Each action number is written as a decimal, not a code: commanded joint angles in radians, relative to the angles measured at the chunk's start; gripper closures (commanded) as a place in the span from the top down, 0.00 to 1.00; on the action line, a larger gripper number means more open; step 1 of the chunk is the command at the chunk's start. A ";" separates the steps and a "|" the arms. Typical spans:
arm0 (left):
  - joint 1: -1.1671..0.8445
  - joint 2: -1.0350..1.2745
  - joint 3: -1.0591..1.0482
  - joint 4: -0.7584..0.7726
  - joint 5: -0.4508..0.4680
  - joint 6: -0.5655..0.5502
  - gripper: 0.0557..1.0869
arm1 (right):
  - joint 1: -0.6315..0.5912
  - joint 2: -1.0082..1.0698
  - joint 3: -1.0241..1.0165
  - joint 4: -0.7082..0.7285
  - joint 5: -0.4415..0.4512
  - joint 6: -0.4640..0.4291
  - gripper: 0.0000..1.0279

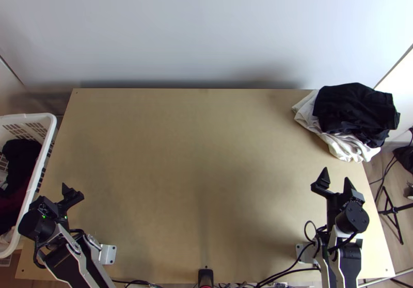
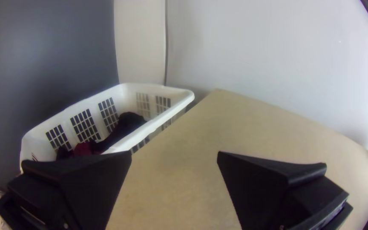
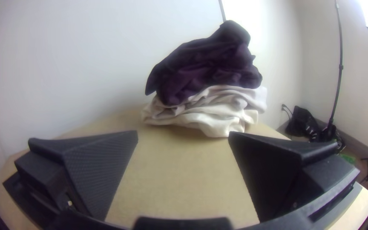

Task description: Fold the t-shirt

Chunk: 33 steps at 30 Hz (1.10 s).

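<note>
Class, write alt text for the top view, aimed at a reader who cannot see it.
Bunched dark cloth sits on white cloth at the far right corner of a light wooden table. The robot's left gripper and right gripper, open and empty, are near the front corners. A white basket holding dark clothes is at left.

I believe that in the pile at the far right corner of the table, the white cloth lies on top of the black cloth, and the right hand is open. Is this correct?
Not quite: the black cloth lies on top of the white cloth, as the right wrist view shows. The pile is at the table's far right corner, and the right hand is open.
</note>
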 commanded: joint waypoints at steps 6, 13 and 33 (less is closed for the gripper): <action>0.000 0.000 0.000 0.000 0.001 0.000 0.95 | 0.000 0.000 0.000 0.000 0.002 0.000 0.96; 0.000 0.000 0.001 0.000 0.001 0.000 0.95 | 0.000 0.001 0.000 0.000 0.002 0.000 0.96; -0.034 0.003 0.001 0.003 0.020 0.002 0.95 | -0.070 -0.003 0.014 -0.090 0.004 0.433 0.96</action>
